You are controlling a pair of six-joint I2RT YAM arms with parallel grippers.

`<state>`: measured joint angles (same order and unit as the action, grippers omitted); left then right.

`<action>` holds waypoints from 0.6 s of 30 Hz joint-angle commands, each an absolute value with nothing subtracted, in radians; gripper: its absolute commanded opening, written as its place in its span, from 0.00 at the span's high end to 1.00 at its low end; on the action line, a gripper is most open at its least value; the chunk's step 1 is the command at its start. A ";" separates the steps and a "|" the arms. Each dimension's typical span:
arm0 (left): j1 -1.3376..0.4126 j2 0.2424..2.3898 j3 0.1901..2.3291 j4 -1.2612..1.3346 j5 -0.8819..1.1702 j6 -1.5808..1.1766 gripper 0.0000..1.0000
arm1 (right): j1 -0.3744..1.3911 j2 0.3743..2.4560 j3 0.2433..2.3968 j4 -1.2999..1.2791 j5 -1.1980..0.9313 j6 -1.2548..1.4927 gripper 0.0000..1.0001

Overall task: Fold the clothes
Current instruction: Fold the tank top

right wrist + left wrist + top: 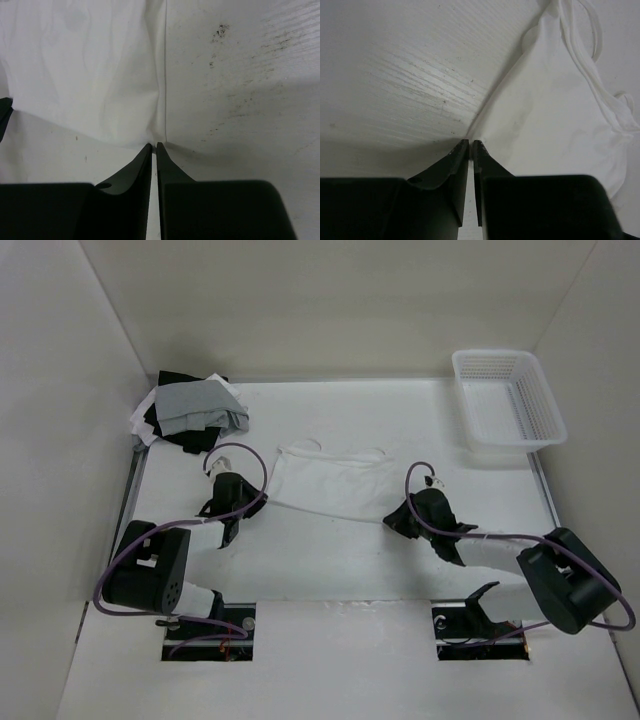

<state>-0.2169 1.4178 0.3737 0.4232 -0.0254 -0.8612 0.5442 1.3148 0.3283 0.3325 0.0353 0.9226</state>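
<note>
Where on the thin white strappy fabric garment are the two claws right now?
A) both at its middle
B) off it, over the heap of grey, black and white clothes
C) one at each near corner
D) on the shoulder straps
C: the left claw and the right claw are each pinched shut at a near corner of the thin white fabric garment.

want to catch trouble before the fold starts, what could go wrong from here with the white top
The left gripper and right gripper pinch only the very corners of the white top; the thin fabric could slip out when lifted. The loose straps at the far edge may bunch or tuck under. The pile of clothes sits close beyond the left arm and could get brushed.
</note>
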 commanded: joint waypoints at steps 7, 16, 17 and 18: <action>-0.219 1.283 0.379 0.511 -0.018 -0.877 0.98 | 0.539 1.267 0.328 0.402 0.075 0.919 0.97; -0.229 0.942 0.351 0.303 -0.003 -0.884 1.00 | 0.584 0.858 0.316 0.077 0.113 0.887 0.97; -0.228 0.892 0.351 0.266 -0.002 -0.885 1.00 | 0.599 0.782 0.330 -0.001 0.123 0.884 0.97; -0.228 0.799 0.363 0.189 0.000 -0.885 1.00 | 0.620 0.703 0.348 -0.080 0.135 0.881 0.97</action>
